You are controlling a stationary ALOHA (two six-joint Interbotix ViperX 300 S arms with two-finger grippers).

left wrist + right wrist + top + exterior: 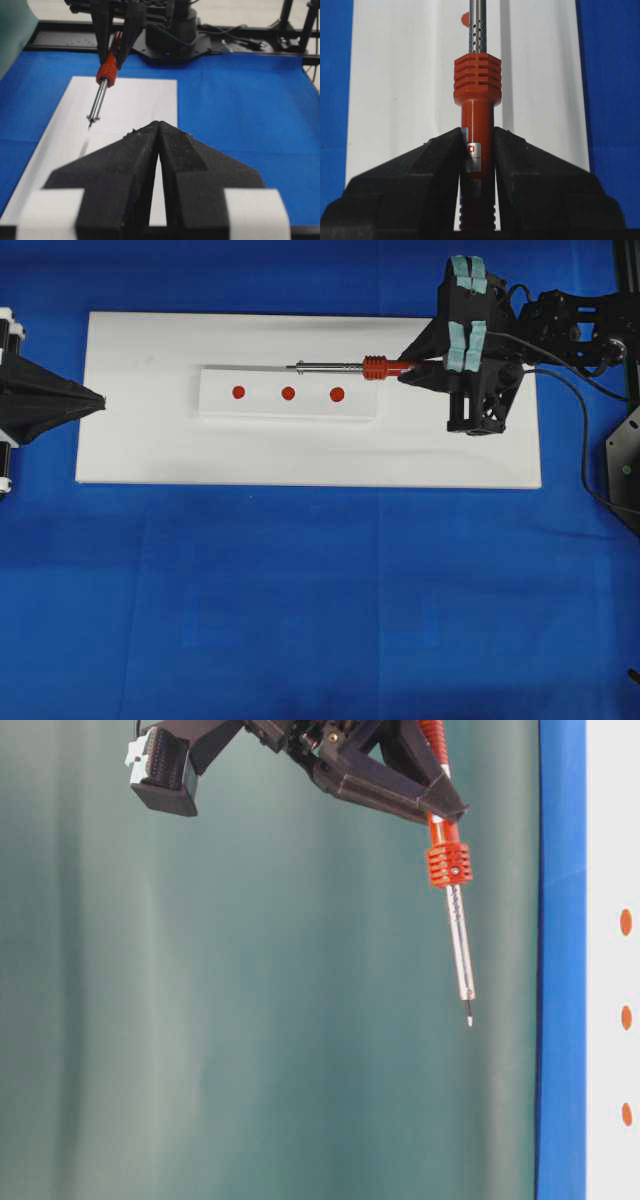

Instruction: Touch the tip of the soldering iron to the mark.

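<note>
Now we have the slim soldering iron with the red-orange ribbed handle and thin silver shaft (372, 367) carried in the air, the black right gripper (477, 162) pinching its handle just behind the ribbed collar. We judge this the carry-and-aim step: the tool is lifted, the touch not yet made.

In the overhead view the shaft points toward nine o'clock, lying along the twelve o'clock edge of the raised white rectangular block (288, 410), which sits on the large white board (140, 450) over the blue cloth (320, 620). Three round red marks (288, 393) run in a row on that block, at six o'clock from the shaft. The table-level view shows the pointed tip (469, 1018) hanging well clear of the board.

Next, we reckon, the arm must bring the tip over a mark and lower it gently; which mark is meant we cannot tell.

The iron looks straight, its perforated metal sleeve (477, 35) running out from the collar, a small label on the handle.

The black left gripper (159, 131) sits at nine o'clock, jaws pressed together, holding nothing.
</note>
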